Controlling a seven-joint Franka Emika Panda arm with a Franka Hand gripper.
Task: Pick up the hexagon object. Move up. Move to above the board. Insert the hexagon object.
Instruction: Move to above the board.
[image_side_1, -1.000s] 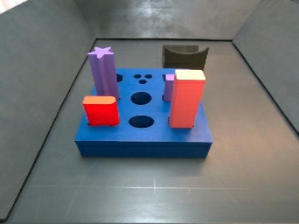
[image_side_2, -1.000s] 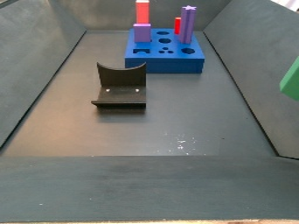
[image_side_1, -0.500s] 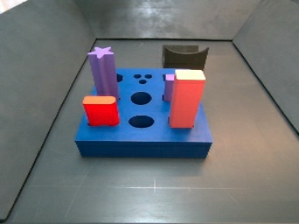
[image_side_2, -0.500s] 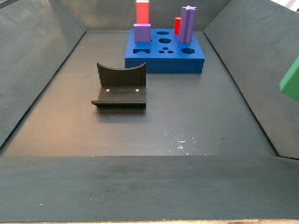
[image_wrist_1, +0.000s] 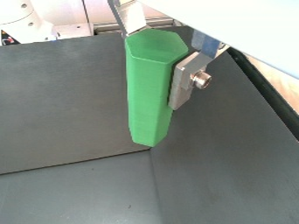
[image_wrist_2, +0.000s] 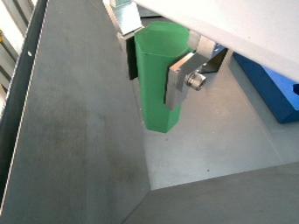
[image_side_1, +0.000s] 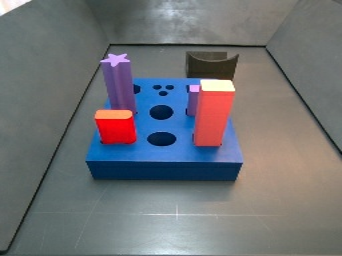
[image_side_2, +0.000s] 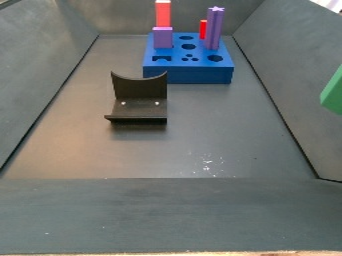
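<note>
Although the gripper (image_wrist_1: 158, 74) is seen only in both wrist views, the hexagon object (image_wrist_1: 149, 87) is shown pinched between its silver fingers (image_wrist_1: 187, 77), held upright with its lower end clear of the dark floor (image_wrist_1: 70, 105). In a side view only a green corner of the hexagon object (image_side_2: 333, 92) is caught at the frame's edge, well apart from the board (image_side_2: 191, 62) and apparently high above the floor. The pick-up is therefore judged to be done, and the lift seems largely done as well. The transfer to above the board is not yet made: in a wrist view only a blue corner of the board (image_wrist_2: 275, 92) is seen, off to the side of the held piece. On the board (image_side_1: 167, 150) a purple star-topped post (image_side_1: 118, 80), a tall red block (image_side_1: 214, 113) and a short red block (image_side_1: 114, 126) are already seated, while several holes are left open. Which opening fits the hexagon cannot be told, so travel, alignment and insertion are left.
</note>
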